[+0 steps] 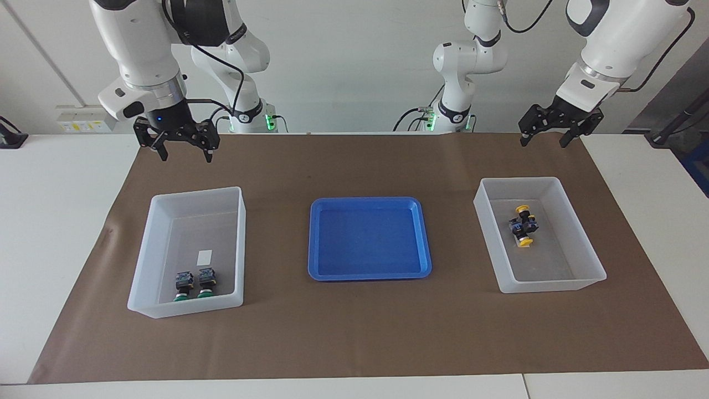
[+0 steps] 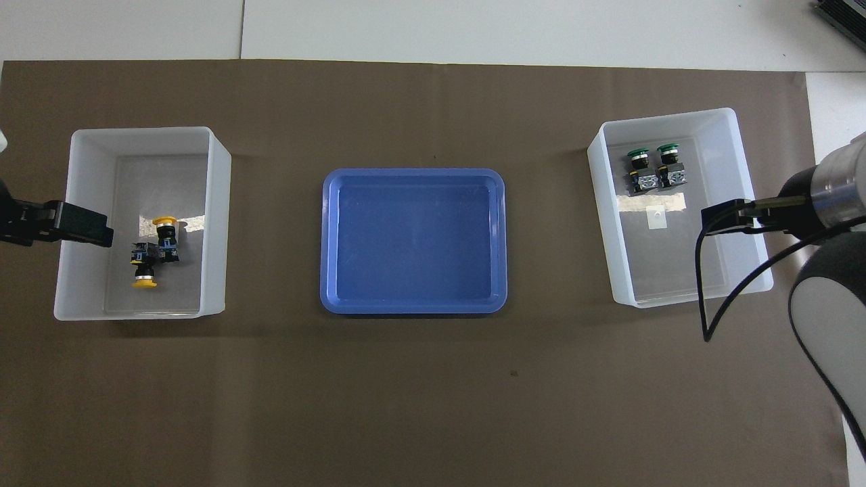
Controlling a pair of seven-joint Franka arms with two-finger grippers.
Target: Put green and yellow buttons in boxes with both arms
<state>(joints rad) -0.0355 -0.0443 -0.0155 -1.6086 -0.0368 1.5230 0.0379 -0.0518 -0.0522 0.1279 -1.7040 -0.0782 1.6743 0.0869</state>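
Green buttons (image 1: 193, 284): two side by side in the box (image 1: 145, 250) at right arm's end; yellow buttons (image 1: 523, 226) in the other box (image 1: 490, 233). Blue tray (image 1: 313, 238) between, on bench. Left end effector (image 1: 545, 137) & right end effector (image 1: 184, 152) raised, both spread, empty.

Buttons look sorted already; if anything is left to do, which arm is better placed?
Neither. Both green buttons lie in the right arm's box, both yellow buttons in the left arm's box. The right gripper and left gripper hang open, empty.
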